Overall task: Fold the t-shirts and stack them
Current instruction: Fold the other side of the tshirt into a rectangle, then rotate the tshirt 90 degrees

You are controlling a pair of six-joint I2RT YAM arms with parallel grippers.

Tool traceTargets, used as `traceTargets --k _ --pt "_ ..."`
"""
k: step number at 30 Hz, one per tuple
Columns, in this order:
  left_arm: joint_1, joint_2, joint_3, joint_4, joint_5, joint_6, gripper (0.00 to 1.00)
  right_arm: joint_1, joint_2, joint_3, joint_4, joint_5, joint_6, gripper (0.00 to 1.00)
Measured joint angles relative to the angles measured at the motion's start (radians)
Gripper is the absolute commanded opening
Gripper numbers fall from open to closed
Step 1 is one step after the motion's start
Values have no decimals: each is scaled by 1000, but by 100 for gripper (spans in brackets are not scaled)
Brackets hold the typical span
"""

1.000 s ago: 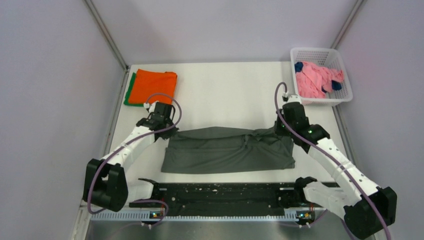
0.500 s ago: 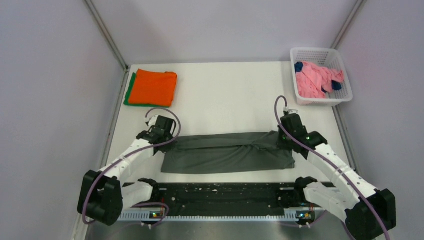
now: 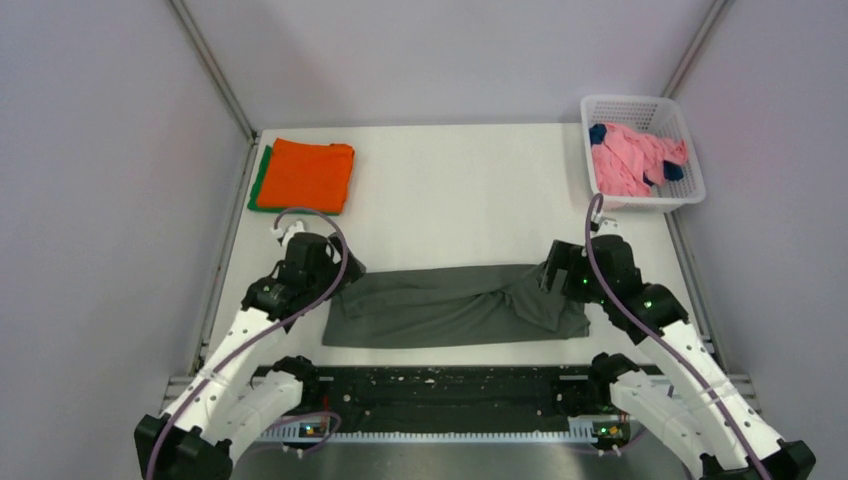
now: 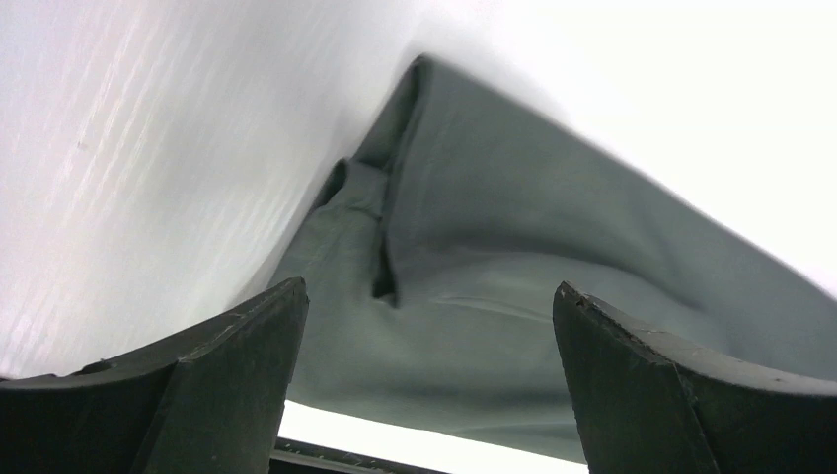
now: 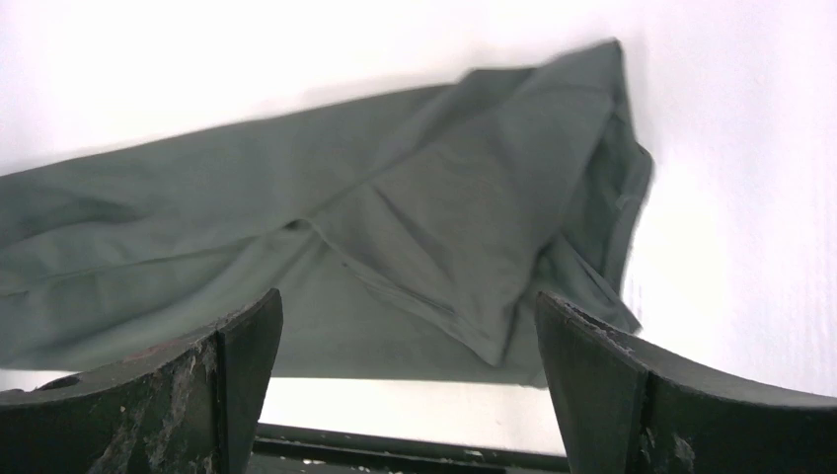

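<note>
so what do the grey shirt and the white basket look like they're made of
Grey shirt: soft matte cloth, probably cotton knit; it creases and lies limp. Basket: white, likely rigid plastic; its walls are a moulded lattice.

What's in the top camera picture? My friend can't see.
A dark grey t-shirt lies in a long folded strip on a white table, left gripper and right gripper at its ends. An orange t-shirt tops a green t-shirt far left; a basket far right holds pink cloth.
</note>
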Motion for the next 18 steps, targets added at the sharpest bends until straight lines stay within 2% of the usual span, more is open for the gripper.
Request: traceTargets --k 6,11,14,18 --pt "-16 144 48 165 205 63 99 0 80 -21 151 -156 41 99" --pt "-60 336 39 217 286 82 99 0 194 -158 254 -223 118 99" --pt "-69 362 -6 236 304 85 99 -10 251 -234 292 -222 142 99" --pt "-78 362 -88 278 335 69 99 -88 372 -223 404 -257 152 99"
